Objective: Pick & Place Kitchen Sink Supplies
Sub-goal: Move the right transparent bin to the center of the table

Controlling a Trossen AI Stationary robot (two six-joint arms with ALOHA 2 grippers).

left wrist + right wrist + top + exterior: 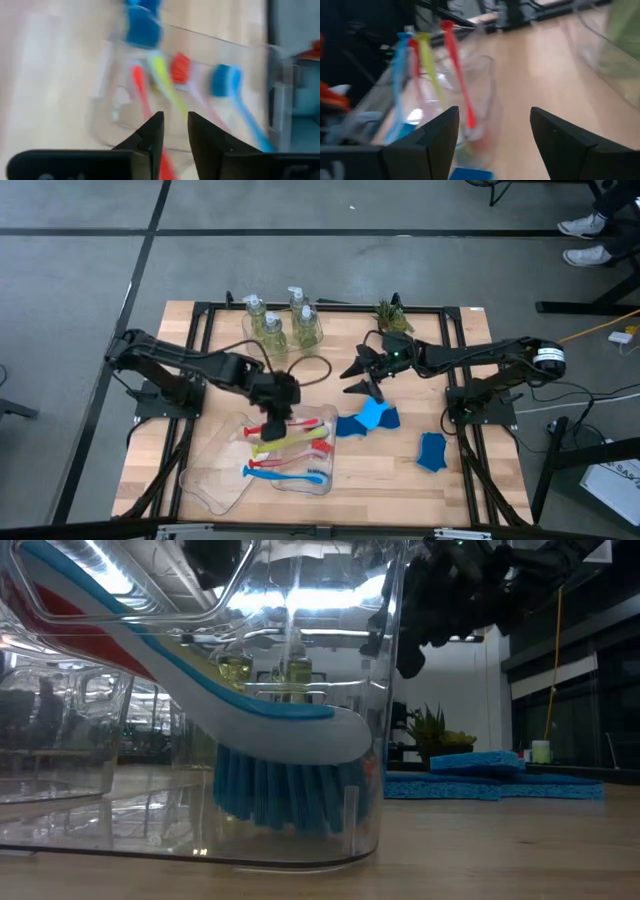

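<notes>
Several slim brushes, red (292, 430), yellow-green (290, 444) and blue (285, 474), lie side by side in a clear tray (327, 450). My left gripper (273, 418) hovers over their handle ends. In the left wrist view its fingers (175, 131) stand a narrow gap apart with nothing between them. My right gripper (362, 376) is partly open (492, 131) and empty, above and beyond a flat blue sponge (368, 419). A second sponge (431, 452) lies flat to the right. Four pump bottles (280, 323) stand in a clear tray at the far side.
A second clear tray (212, 478) lies left of the brush tray, near the table's near edge. A small green plant (391, 312) stands at the far edge by the right arm. Bare wood shows between the two sponges and along the table's left side.
</notes>
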